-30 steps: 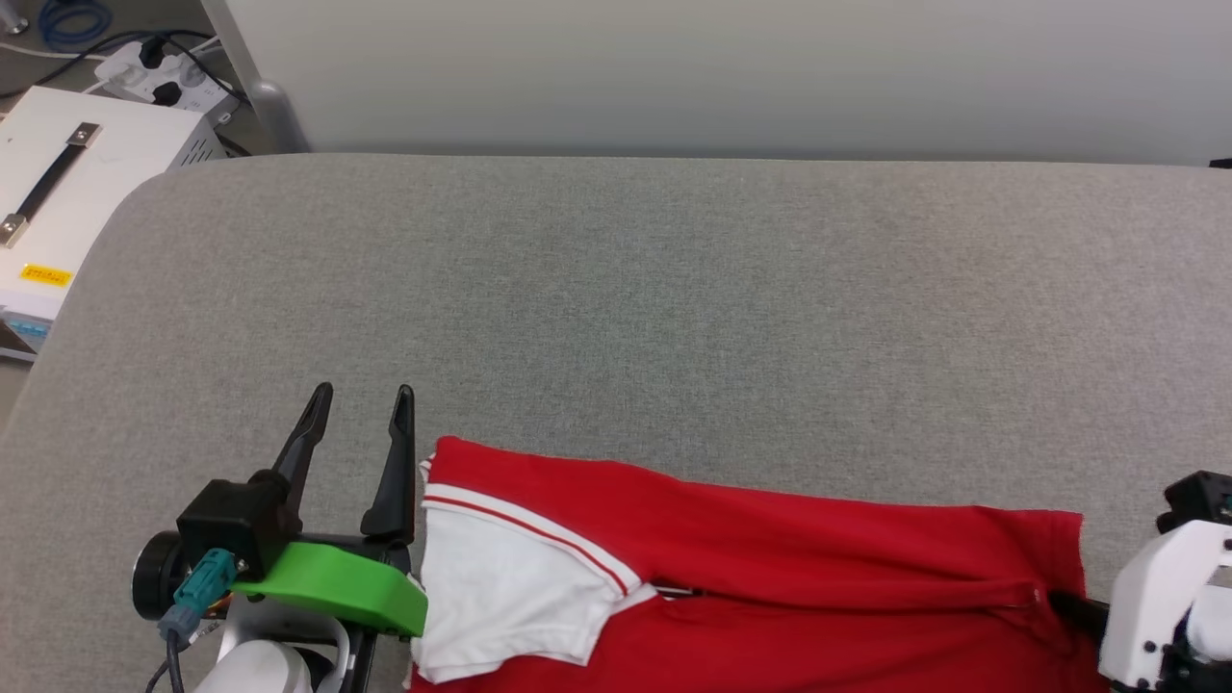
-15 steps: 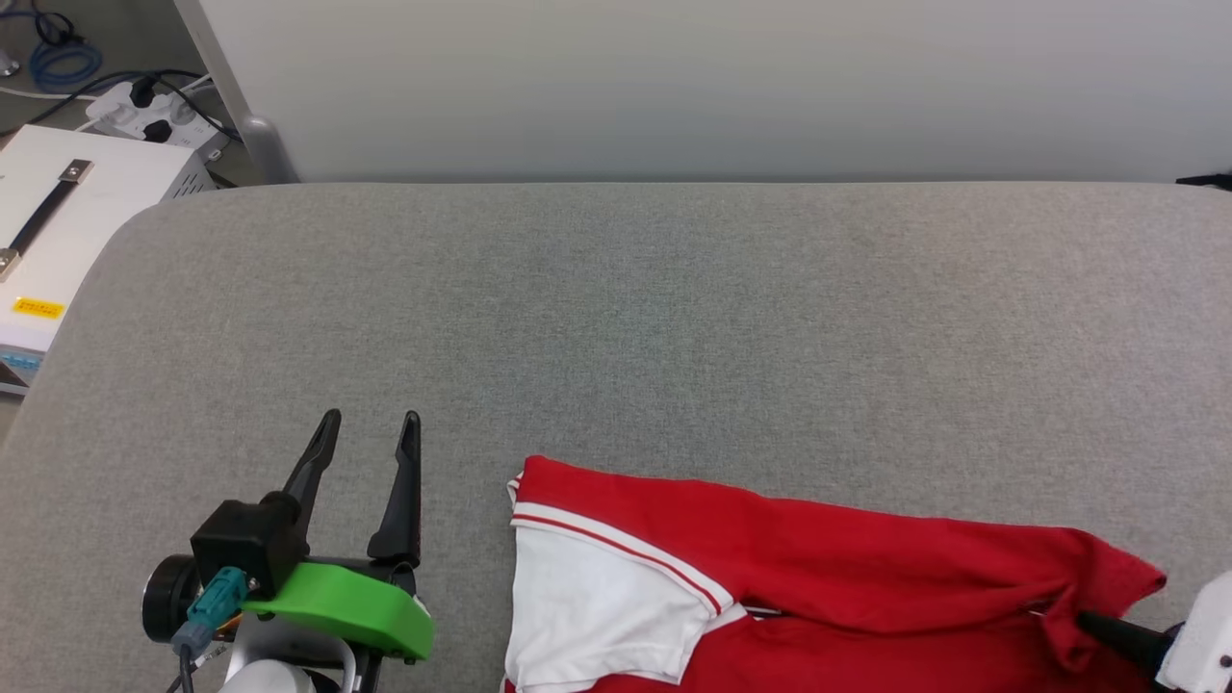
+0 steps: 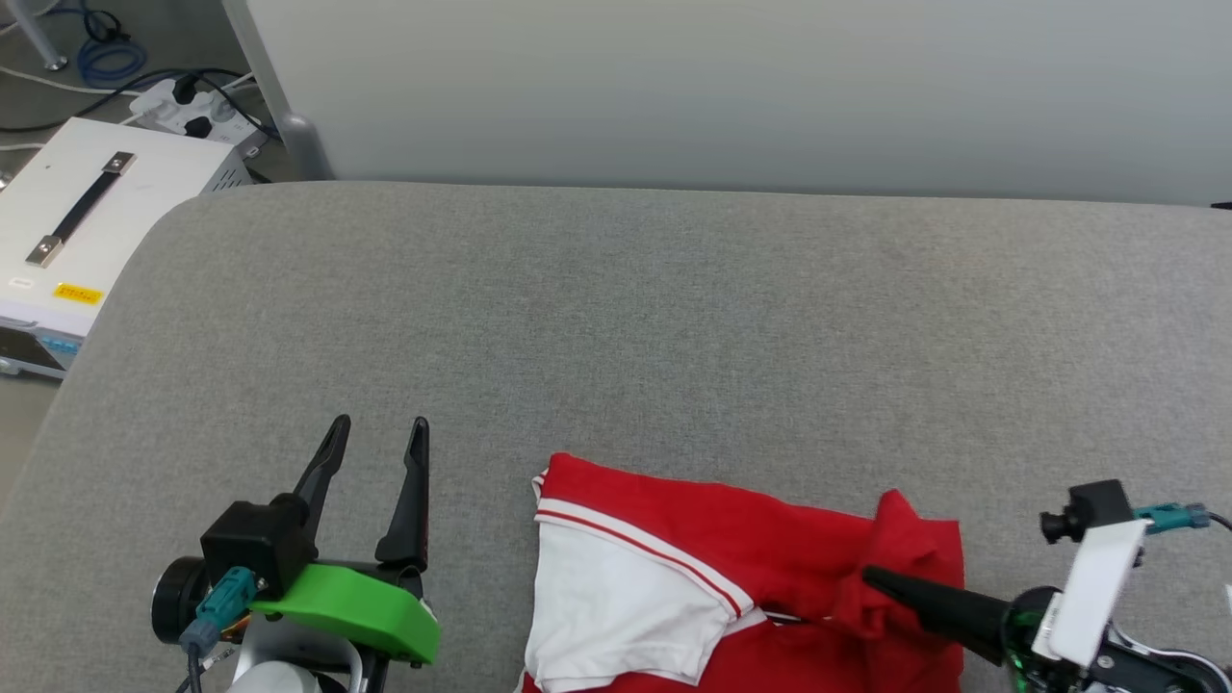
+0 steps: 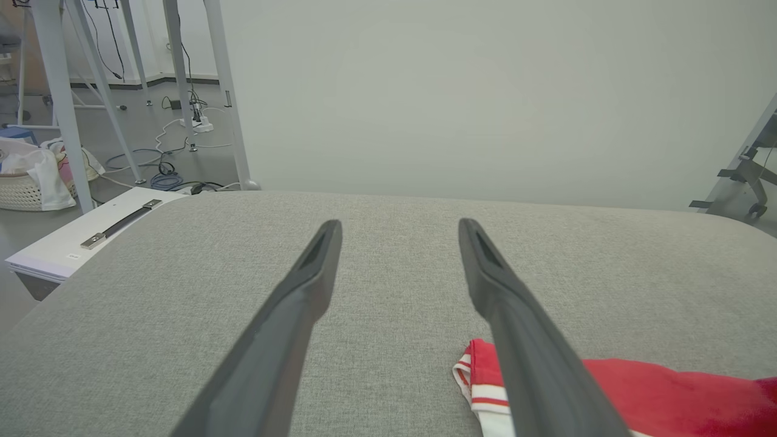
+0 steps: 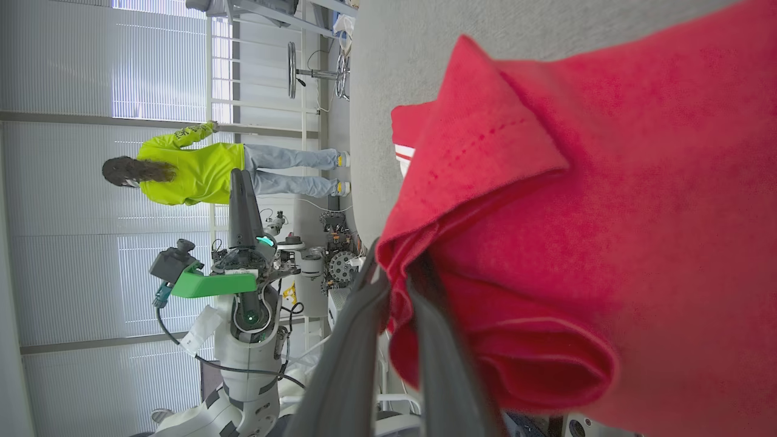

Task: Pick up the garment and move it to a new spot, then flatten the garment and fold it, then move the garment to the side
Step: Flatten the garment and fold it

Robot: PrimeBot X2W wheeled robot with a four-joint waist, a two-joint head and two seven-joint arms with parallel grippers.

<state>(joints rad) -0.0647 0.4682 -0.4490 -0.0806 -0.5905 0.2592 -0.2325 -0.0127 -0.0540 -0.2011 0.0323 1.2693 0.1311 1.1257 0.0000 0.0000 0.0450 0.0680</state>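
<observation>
The garment [image 3: 770,549], a red jersey with a white sleeve [image 3: 616,606] edged in red-white stripes, lies at the near edge of the grey padded table [image 3: 674,318]. Its letters and number are hidden. My right gripper [image 3: 871,577] comes in from the lower right and is shut on a bunched red fold at the garment's right end. In the right wrist view the fingers [image 5: 358,340] pinch that red cloth [image 5: 607,212]. My left gripper [image 3: 377,428] rests open left of the garment and apart from it. It holds nothing [image 4: 399,224], and the striped sleeve edge [image 4: 479,388] lies beside its right finger.
A white case with a black handle [image 3: 87,221] and a power strip with cables [image 3: 192,106] sit off the table's left end. A pale wall panel [image 3: 731,87] runs behind the table. A person in a yellow-green top [image 5: 194,170] stands in the distance.
The garment slid right, away from my left gripper. My right gripper then turned and carried the pinched right end leftward, bunching the cloth. The head view shifted; the left gripper stayed open.
</observation>
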